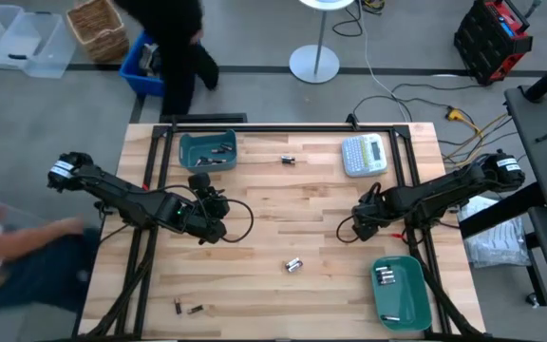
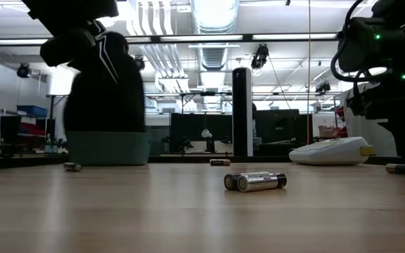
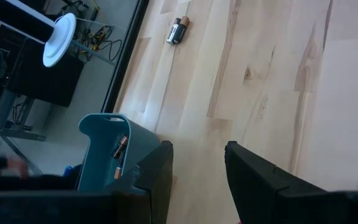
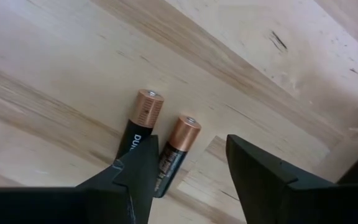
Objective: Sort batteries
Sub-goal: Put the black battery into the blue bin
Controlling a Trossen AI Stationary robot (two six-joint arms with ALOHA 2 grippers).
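A pale wooden tabletop (image 1: 283, 218) is standing in an open workshop, a person walking past its far left edge; a teal tray (image 1: 207, 150) is sitting at the far left and a second teal tray (image 1: 402, 290) at the near right, each already holding a few batteries; a grey-white label maker (image 1: 364, 155) is lying at the far right. Loose batteries are remaining in four places: a silvery pair (image 1: 293, 265) near the centre, a dark pair (image 1: 288, 160) at the far middle, two cells (image 1: 188, 308) at the near left, and a coppery-topped pair (image 4: 160, 146) directly beneath the right arm. The right pincer (image 4: 188, 171) is hovering low over that coppery pair with its jaws part open and holding nothing, one finger overlapping the nearer cell. The left pincer (image 3: 197, 180) is waiting just in front of the far-left tray, jaws parted and empty. The step in hand appears to be the approach to a pick by the right arm; the next move is likely calling for centring the jaws on a single cell, descending, and closing without nudging its close neighbour.
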